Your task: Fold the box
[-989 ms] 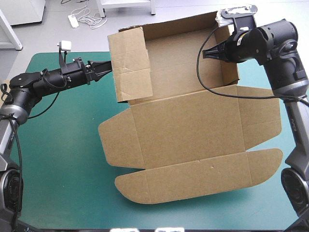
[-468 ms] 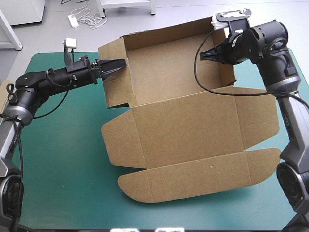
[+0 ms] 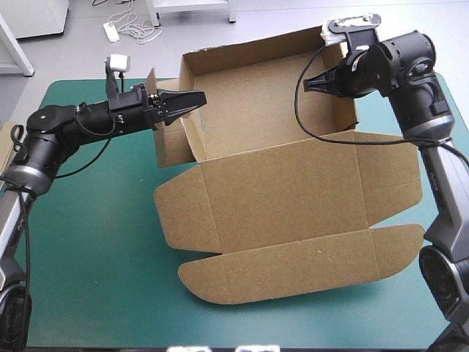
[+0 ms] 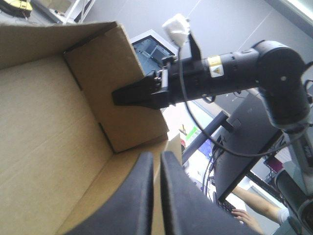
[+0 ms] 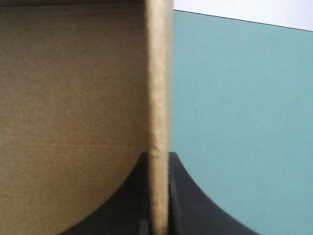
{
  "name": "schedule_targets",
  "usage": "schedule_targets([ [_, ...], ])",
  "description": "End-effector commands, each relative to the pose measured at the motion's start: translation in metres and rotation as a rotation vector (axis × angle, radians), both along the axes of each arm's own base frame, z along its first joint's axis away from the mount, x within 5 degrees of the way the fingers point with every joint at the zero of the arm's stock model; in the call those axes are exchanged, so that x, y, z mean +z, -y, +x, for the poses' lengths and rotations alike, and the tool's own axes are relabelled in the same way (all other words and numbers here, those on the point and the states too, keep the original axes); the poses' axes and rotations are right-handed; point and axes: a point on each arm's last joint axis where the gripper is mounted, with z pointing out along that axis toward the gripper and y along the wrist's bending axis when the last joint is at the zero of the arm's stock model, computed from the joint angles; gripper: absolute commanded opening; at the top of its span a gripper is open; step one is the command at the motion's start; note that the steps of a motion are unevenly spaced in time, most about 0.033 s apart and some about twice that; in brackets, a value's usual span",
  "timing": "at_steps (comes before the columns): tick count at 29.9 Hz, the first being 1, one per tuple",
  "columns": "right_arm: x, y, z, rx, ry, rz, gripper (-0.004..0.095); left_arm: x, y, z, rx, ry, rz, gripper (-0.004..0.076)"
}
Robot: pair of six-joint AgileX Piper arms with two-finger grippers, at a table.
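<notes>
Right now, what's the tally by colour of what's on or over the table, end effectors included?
Brown: 1, the box
Black: 2, the left end effector and the right end effector, each at a raised wall of the box
Teal-green: 1, the table cover
Total: 4

— What's there besides the work itself?
— A table (image 3: 95, 242) under a teal-green cover, filling most of the high view.
— Anything on it?
— At the frame's left edge, middle height, a sliver of spare brown board (image 3: 4, 132). The right wrist view shows a plain stretch of cover.
</notes>
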Motion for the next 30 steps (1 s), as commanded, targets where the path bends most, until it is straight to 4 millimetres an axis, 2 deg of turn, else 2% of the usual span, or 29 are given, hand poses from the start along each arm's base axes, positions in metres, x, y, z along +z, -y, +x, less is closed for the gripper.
schedule_targets([
  [1,0.024,0.008,-0.017,-0.019,0.08,0.011,-0.0019,0.054,-0.002,-0.038,-0.091,0.125,-0.069,-0.0009],
  [4,0.024,0.008,-0.017,-0.021,0.08,0.007,-0.0019,0.079,-0.011,-0.057,-0.051,0.217,0.001,-0.0009],
  [7,0.025,0.008,-0.018,-0.018,0.08,0.012,-0.0019,0.095,-0.031,-0.066,0.097,0.268,0.149,-0.0009],
  [11,0.028,0.009,-0.021,-0.014,0.087,0.014,-0.0019,0.091,-0.067,-0.062,0.377,0.218,0.332,-0.0009],
  [16,0.037,0.011,-0.031,-0.01,0.112,0.026,-0.0019,0.082,-0.117,-0.05,0.635,0.126,0.378,-0.0009],
  [18,0.04,0.013,-0.035,-0.01,0.123,0.029,-0.0019,0.073,-0.135,-0.046,0.726,0.093,0.369,-0.0009],
  [21,0.044,0.014,-0.04,-0.007,0.135,0.03,-0.0019,0.047,-0.155,-0.034,0.817,0.014,0.38,-0.0009],
  [26,0.05,0.015,-0.048,0.014,0.148,0.051,-0.0019,-0.005,-0.174,-0.012,0.916,-0.133,0.401,-0.0009],
  [30,0.055,0.016,-0.053,0.017,0.162,0.052,-0.0019,-0.038,-0.181,0.0,0.936,-0.2,0.37,-0.0009],
])
